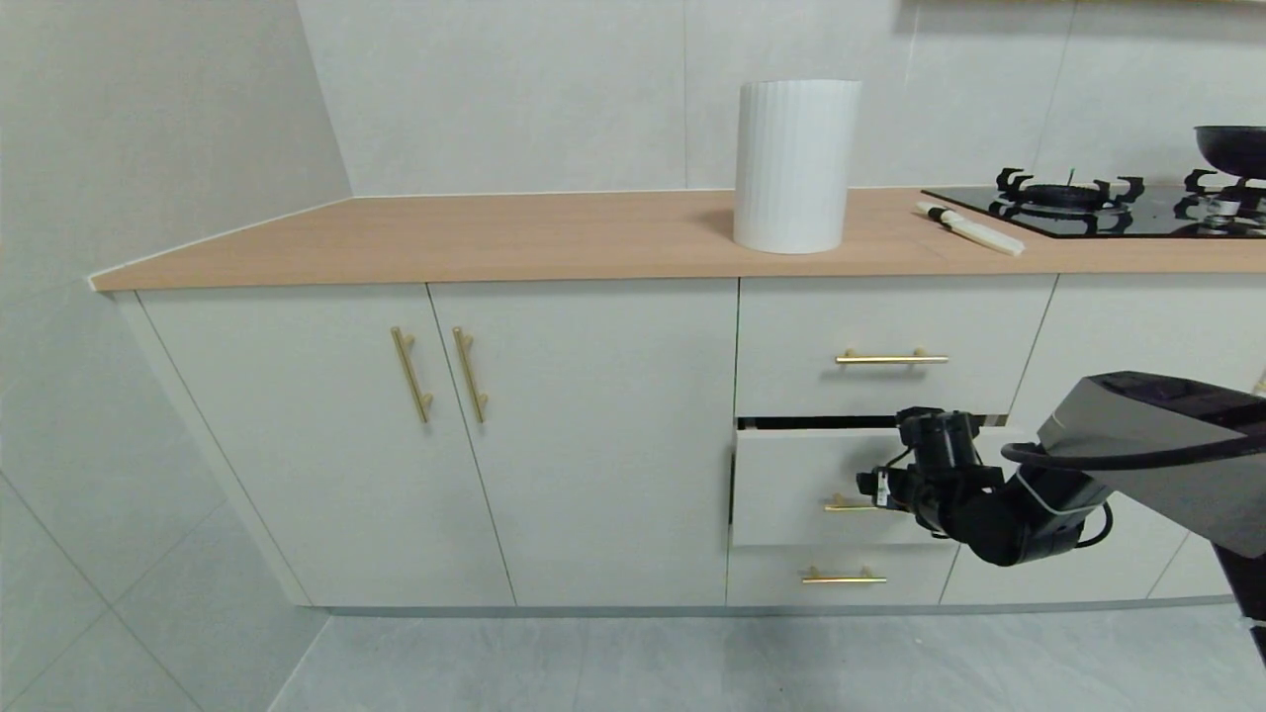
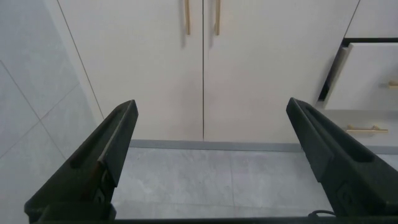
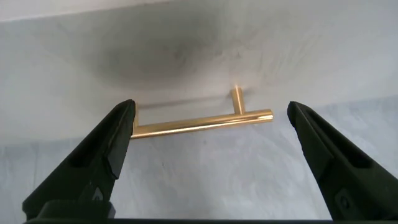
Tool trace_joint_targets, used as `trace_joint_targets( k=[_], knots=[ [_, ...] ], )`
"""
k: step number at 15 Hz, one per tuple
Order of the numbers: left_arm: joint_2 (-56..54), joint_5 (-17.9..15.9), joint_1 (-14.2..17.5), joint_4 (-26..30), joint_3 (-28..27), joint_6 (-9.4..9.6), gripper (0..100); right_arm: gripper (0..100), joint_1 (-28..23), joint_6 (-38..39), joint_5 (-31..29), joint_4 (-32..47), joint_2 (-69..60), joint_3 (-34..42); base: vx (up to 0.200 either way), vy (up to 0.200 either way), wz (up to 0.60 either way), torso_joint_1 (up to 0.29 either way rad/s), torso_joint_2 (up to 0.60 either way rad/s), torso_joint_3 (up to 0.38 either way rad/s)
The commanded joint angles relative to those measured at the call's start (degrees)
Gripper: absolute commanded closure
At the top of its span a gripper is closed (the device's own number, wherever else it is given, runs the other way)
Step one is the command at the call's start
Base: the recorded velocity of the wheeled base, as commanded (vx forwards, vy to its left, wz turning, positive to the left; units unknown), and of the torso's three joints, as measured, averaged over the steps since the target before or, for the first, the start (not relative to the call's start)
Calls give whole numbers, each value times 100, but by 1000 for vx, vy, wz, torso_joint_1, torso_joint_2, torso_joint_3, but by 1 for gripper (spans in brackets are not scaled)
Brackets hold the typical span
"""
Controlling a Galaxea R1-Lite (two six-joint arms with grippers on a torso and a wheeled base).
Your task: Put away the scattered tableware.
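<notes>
The middle drawer (image 1: 791,480) stands slightly pulled out, probably to take the tableware: a pale utensil (image 1: 969,228) lies on the worktop (image 1: 495,237) above that drawer. The right arm is held low and level at the drawer front, with the right gripper (image 3: 210,112) spread wide around the brass handle (image 3: 199,126) and not clamping it. The left gripper (image 2: 211,107), also wide and empty, faces the cabinet doors (image 2: 143,62) beside the drawer.

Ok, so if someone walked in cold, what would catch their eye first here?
The middle drawer stands out: it is slightly open, with the right gripper at its gold handle, fingers open on either side. On the wooden countertop, a tall white ribbed cylinder stands near a pale utensil lying beside the gas hob.
</notes>
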Motion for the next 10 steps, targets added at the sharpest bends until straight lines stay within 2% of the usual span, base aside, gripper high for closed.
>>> trace_joint_targets(
  k=[1, 4, 10],
  knots=[
    [0, 2, 0, -4, 0, -2, 0, 0, 2, 50, 3, -174, 179, -42, 0, 0, 0, 0, 0, 0],
    [0, 2, 0, -4, 0, -11, 0, 0, -25, 85, 12, -236, 223, -147, 0, 0, 0, 0, 0, 0],
    [0, 2, 0, -4, 0, -2, 0, 0, -174, 472, 3, -236, 583, -815, 0, 0, 0, 0, 0, 0]
  ],
)
